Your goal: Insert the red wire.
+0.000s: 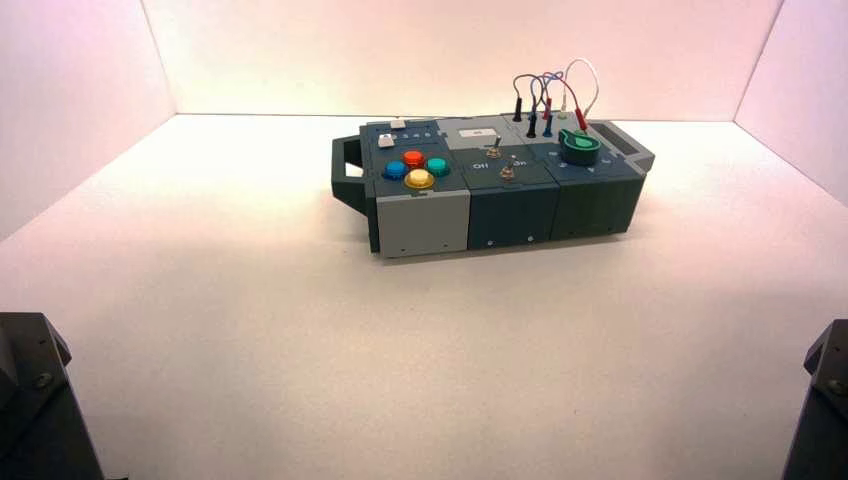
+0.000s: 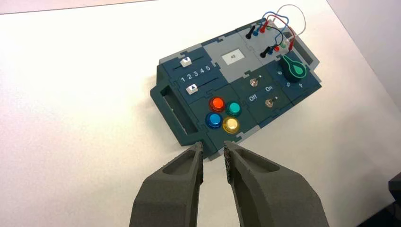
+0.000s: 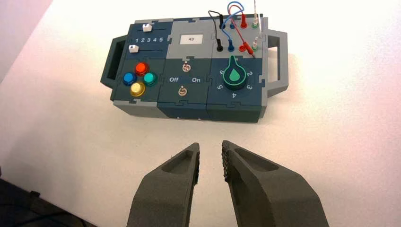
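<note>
The red wire loops over the box's far right corner, one plug in a red socket, the other red plug tilted beside the near red socket. Left gripper and right gripper wait nearer the camera, fingers apart.

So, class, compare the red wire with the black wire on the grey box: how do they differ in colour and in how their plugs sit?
The red wire is red; the black wire is black. One red plug lies tilted, its tip out beside the red socket, whereas both black plugs stand in their sockets. Both wires have a plug at each end.
</note>
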`<action>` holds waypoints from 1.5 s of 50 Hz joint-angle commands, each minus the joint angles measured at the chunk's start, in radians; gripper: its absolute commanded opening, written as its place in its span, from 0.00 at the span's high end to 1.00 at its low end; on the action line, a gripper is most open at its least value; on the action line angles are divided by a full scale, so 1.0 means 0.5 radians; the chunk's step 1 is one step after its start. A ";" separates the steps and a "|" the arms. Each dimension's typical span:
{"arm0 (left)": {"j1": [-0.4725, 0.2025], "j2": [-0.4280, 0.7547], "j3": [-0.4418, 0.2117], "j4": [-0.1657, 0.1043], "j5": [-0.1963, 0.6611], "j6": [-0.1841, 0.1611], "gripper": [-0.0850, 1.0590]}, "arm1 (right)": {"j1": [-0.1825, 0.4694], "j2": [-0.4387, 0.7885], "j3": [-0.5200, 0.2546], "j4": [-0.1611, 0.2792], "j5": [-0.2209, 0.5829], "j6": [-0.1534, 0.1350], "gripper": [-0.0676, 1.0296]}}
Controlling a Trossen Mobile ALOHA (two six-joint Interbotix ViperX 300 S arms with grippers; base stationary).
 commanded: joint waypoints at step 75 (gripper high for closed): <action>0.012 0.181 -0.193 -0.080 0.067 -0.003 0.69 | -0.003 1.126 -0.607 -0.242 -0.138 -0.086 0.64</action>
